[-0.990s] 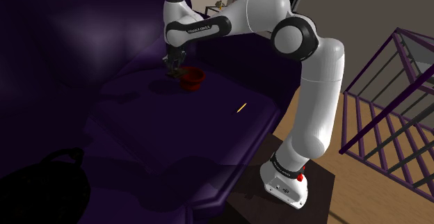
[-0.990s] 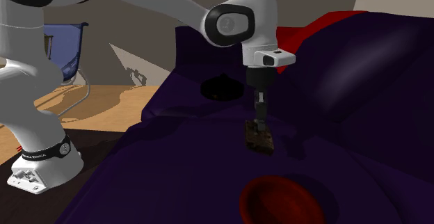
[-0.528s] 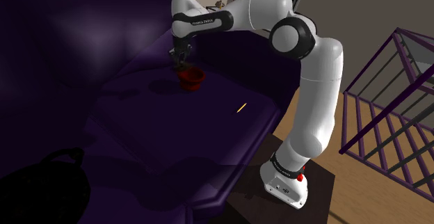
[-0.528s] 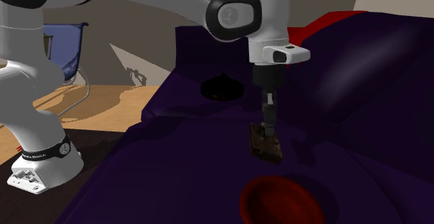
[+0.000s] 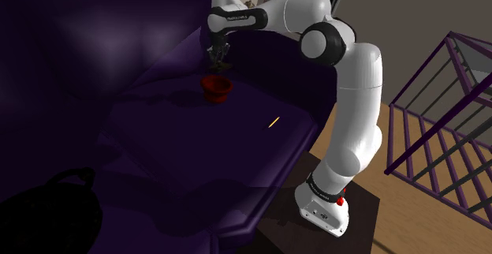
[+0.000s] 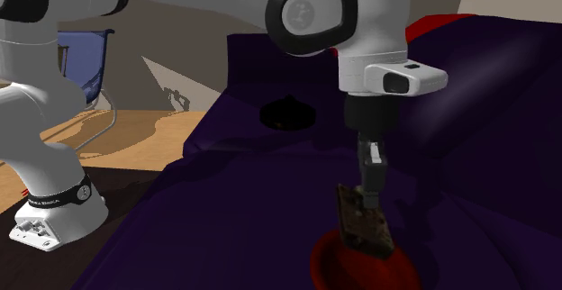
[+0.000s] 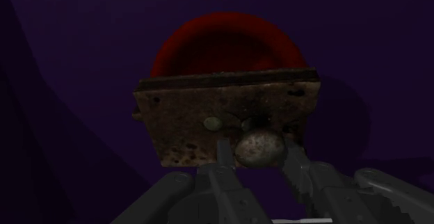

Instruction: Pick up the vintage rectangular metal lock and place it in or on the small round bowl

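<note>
One black two-fingered claw (image 7: 255,149) points straight down and pinches the lock (image 7: 222,111) at its upper edge, a finger on either side of a pale, rounded knob on the plate's face. The lock is a flat rectangular plate, brown and mottled with rust. It has a small pale disc beside the knob and a thicker, darker rim along the edge farthest from the claw. There is one lock, one bowl and one claw. The lock hangs directly under the fingertips, its long face on show to the wrist camera, and in the second exterior view it (image 6: 365,230) tilts a little below the claw (image 6: 367,203). It is in the air above the bowl (image 7: 222,42), which is small, round and dark red and sits open side up. In the shoulder view the claw (image 5: 217,55) and lock (image 5: 217,62) sit just over the bowl (image 5: 216,87) with a narrow gap between them. In the second exterior view the lock's lower end overlaps the bowl's (image 6: 329,261) rim. The bowl rests on a deep purple sofa (image 5: 197,142). One thin yellow stick (image 5: 273,121) lies on the seat well apart from the bowl, nearer the arm's stand (image 5: 359,217). One black round thing (image 6: 286,114) sits farther off on the sofa.
</note>
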